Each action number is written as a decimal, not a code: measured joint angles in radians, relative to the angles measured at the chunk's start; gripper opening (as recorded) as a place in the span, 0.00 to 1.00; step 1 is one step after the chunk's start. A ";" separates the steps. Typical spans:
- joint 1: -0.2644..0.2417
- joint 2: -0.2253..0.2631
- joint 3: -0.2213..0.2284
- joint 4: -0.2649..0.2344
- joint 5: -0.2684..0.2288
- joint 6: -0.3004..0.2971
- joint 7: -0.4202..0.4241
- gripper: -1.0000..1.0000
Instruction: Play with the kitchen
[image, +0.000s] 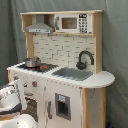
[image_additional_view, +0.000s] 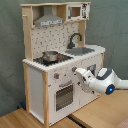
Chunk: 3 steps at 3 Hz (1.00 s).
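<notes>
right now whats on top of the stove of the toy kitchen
A small metal pot sits on the stove in both exterior views, under the hood. What is inside the pot cannot be seen, and the patch of stove beneath it is covered.

White, glossy Franka arm (image_additional_view: 102, 80) enters from right edge of second exterior view, forearm roughly horizontal, reaching left toward frame centre. Wrist end with gripper (image_additional_view: 79, 74) sits mid-frame. In first exterior view, arm occupies lower left corner only.
</notes>
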 joint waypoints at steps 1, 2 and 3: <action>0.068 0.000 -0.031 -0.001 0.000 -0.048 -0.068 1.00; 0.125 0.000 -0.071 -0.002 0.000 -0.084 -0.143 1.00; 0.184 0.000 -0.110 -0.001 0.000 -0.122 -0.233 1.00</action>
